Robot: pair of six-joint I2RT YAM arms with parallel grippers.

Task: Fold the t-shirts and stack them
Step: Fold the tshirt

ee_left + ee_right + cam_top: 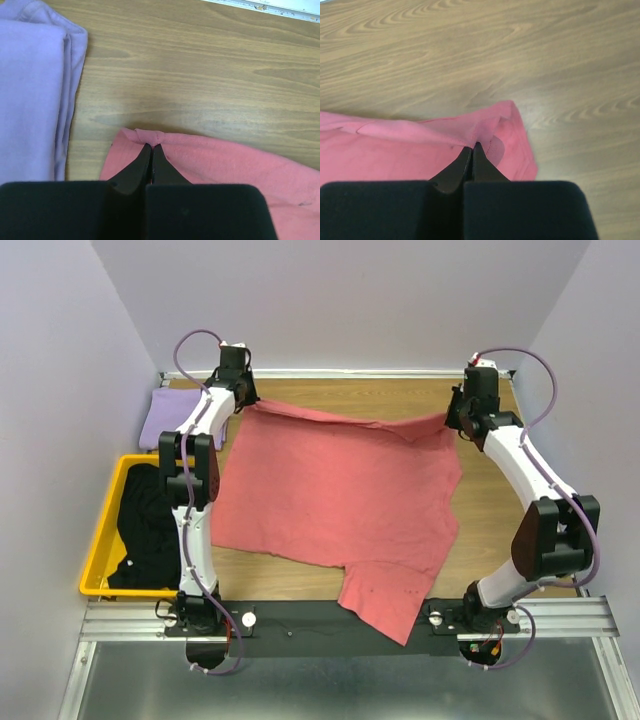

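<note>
Two end effectors (pixel 151 145) (pixel 471 145), clamped on salmon-pink t-shirt (pixel 340 500) far corners

The left arm (pixel 196 480) rises from its base at the near edge of the table (pixel 400 396) and stretches forward along the left side. Its wrist tips down near the far left corner. The left end effector (pixel 151 146) has its jaws pressed flat together, pinching a small fold at a corner of the salmon-pink t-shirt (pixel 330 490). The right arm (pixel 535 490) mirrors it on the right side: elbow bowed outward, forearm angled in toward the far edge. The right end effector (pixel 471 145) is likewise clamped tight on the shirt's edge, fingertips meeting with cloth bunched between them. The two wrists are well apart.
</note>
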